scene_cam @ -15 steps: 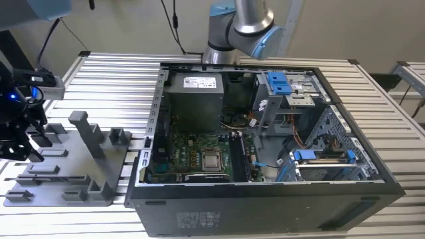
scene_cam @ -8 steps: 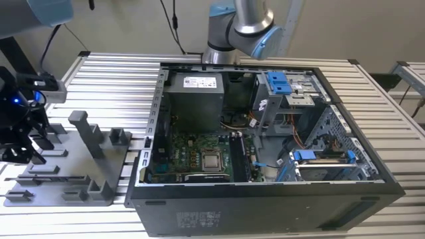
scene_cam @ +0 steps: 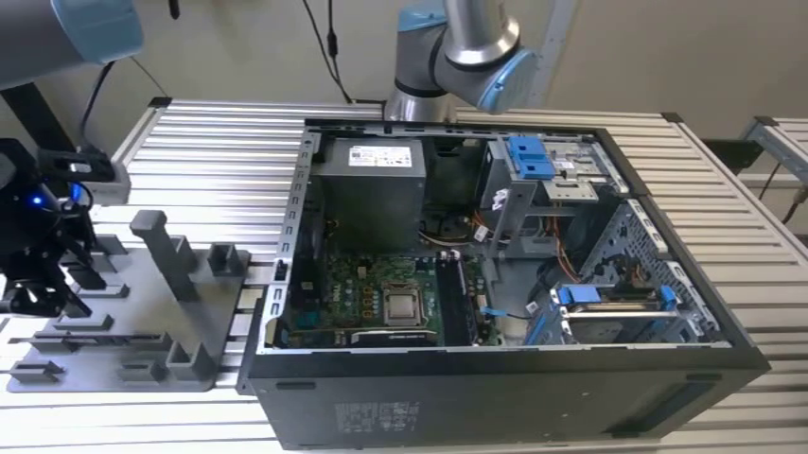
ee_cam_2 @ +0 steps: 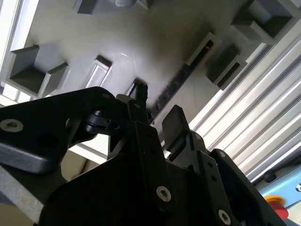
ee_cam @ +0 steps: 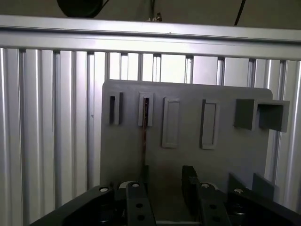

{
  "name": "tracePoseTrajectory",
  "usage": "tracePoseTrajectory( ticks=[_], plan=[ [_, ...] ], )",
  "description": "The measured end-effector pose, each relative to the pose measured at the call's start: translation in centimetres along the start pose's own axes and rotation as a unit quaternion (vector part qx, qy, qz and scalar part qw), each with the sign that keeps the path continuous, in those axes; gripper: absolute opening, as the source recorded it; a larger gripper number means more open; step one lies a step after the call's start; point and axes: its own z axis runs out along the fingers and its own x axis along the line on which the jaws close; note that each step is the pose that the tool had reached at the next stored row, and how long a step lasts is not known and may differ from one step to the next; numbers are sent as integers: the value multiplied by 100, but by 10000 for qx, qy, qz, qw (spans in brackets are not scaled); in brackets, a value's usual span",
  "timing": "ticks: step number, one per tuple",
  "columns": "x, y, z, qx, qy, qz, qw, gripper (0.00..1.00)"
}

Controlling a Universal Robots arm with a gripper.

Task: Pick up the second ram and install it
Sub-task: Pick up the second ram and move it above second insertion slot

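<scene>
- The second ram [ee_cam: 144,141] stands on edge in the grey tray [ee_cam: 225,150], long axis pointing straight away from the gripper [ee_cam: 165,181].
- The gripper's fingers stand apart, above the tray, clamping nothing.
- Bare tray flanks the ram; the computer case [scene_cam: 505,388] lies at the exterior view's right.

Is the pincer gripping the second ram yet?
No: the pincer is open, and the second ram sits in the grey tray.
</scene>
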Motion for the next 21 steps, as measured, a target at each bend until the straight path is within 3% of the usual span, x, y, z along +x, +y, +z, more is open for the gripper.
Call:
tracePoseTrajectory(
  ticks=[11, 21],
  plan=[
    [46, 22, 131, 0, 0, 0, 10000, 42],
    [136, 30, 307, 0, 0, -4, 10000, 42]
  ],
)
